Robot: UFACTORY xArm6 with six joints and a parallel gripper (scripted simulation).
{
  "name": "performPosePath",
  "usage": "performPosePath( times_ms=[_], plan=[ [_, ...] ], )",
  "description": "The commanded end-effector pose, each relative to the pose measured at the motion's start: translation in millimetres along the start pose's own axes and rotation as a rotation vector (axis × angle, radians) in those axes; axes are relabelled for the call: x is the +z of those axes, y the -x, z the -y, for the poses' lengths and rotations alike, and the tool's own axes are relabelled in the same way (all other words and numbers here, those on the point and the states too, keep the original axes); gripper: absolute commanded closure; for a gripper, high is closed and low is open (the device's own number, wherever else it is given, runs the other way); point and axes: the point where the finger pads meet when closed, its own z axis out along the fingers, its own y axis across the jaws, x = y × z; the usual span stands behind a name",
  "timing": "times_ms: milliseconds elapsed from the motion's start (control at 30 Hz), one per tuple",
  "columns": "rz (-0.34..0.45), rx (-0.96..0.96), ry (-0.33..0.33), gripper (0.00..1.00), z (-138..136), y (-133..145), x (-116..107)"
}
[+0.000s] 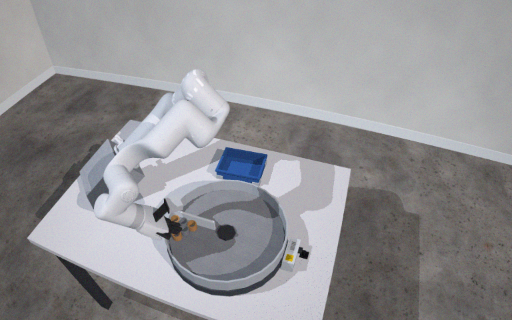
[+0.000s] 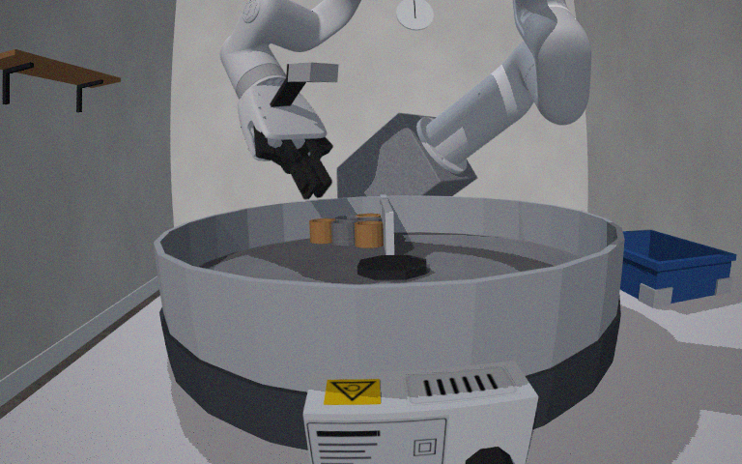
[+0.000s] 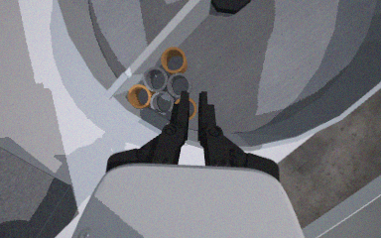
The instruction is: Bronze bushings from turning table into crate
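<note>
My gripper [image 1: 180,227] [image 2: 315,195] [image 3: 193,102] is shut, a narrow gap between its fingers and nothing in it, above the bushings. The turning table [image 1: 257,245] [image 2: 383,322] [image 3: 298,59] holds a cluster beside its divider. One bronze bushing [image 1: 192,226] [image 2: 368,235] [image 3: 174,50] lies nearest the hub, one bronze bushing [image 1: 174,217] [image 3: 131,97] near the outer wall and divider. A third bronze bushing [image 1: 177,237] [image 2: 321,231] [image 3: 194,108] is partly hidden by the left finger in the wrist view. Three steel bushings [image 2: 343,232] [image 3: 145,79] stand between them. The blue crate [image 1: 241,176] [image 2: 689,284] is empty.
A thin upright divider [image 1: 200,221] [image 2: 388,229] [image 3: 166,42] runs from the outer wall to the dark hub [image 1: 226,232] [image 2: 391,267]. The turning table's raised wall surrounds the cluster. A control box [image 1: 291,256] [image 2: 415,404] stands on the side away from the gripper.
</note>
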Motion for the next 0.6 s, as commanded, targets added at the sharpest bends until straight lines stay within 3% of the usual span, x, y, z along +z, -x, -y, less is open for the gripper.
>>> performPosePath(
  times_ms=[0,567],
  plan=[
    [0.001,-0.002,0.001,0.89,-1,0,0],
    [0.001,-0.002,0.001,0.89,-1,13,16]
  ],
)
